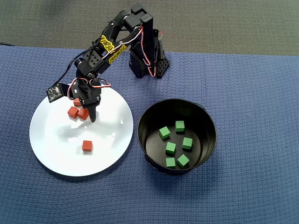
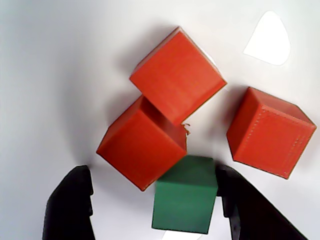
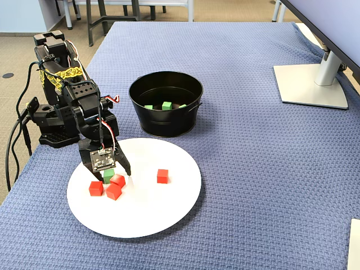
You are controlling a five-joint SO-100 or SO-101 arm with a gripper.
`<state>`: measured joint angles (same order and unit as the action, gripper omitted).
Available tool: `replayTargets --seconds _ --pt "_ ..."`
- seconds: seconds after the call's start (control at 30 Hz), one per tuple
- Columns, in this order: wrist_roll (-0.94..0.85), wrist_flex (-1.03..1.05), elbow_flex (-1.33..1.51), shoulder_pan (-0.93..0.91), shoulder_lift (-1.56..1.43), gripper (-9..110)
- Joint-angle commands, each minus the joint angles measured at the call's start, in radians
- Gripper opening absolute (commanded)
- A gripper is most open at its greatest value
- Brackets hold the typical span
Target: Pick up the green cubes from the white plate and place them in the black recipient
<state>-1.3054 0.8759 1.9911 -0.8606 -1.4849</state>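
- Green cube (image 2: 185,200), the last one on the white plate (image 1: 56,154), sits between the open end effector (image 2: 155,212) fingers, gripped by neither; in the wrist view the right finger is just beside it.
- Red cubes (image 2: 142,145) crowd it closely: I would close slowly, keeping the left finger clear of the touching red one.
- Lift straight up, then carry to the black recipient (image 1: 205,116), where six green cubes (image 1: 170,148) lie.

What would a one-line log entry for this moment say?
fingers: open, straddling last green cube on plate | pot: six green cubes | plate: four red cubes
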Motion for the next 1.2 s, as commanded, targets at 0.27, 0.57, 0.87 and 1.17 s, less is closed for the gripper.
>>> replayTargets --seconds 0.27,0.57,0.87,1.17 --pt "0.014 0.028 0.017 0.026 -0.049 19" --pt "0.012 0.025 0.048 0.031 -0.075 6" --pt "0.064 0.012 0.048 0.035 -0.11 0" --pt "0.264 0.129 -0.117 0.052 -0.225 0"
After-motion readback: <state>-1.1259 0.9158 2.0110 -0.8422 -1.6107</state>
